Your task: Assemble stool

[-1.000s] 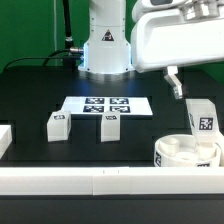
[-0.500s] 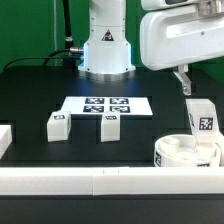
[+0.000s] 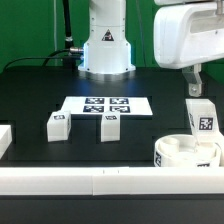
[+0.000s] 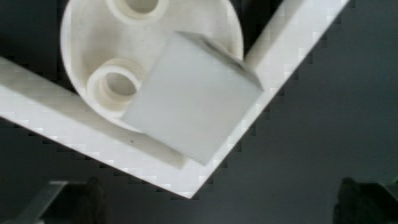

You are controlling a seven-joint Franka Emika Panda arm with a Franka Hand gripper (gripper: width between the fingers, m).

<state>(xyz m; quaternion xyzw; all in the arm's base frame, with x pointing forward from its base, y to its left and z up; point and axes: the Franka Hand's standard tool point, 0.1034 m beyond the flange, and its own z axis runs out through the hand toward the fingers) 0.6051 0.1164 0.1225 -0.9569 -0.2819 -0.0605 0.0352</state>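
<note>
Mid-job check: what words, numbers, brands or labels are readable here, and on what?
None: no words, numbers or brands in either view.
Marker board: four black-and-white square tags, patterns only.
Lying leg, second lying leg, upright leg by the seat: one such tag each, no characters.

Marker board (image 3: 107, 104) lies mid-table, before the robot base (image 3: 105, 55). One leg (image 3: 57, 126) lies near the board's front corner toward the exterior view's left, a second leg (image 3: 110, 126) just before its middle. Seat (image 3: 183, 152) sits far toward the exterior view's right, against the front rail (image 3: 90, 181), with a third leg (image 3: 202, 118) upright at it.
</note>
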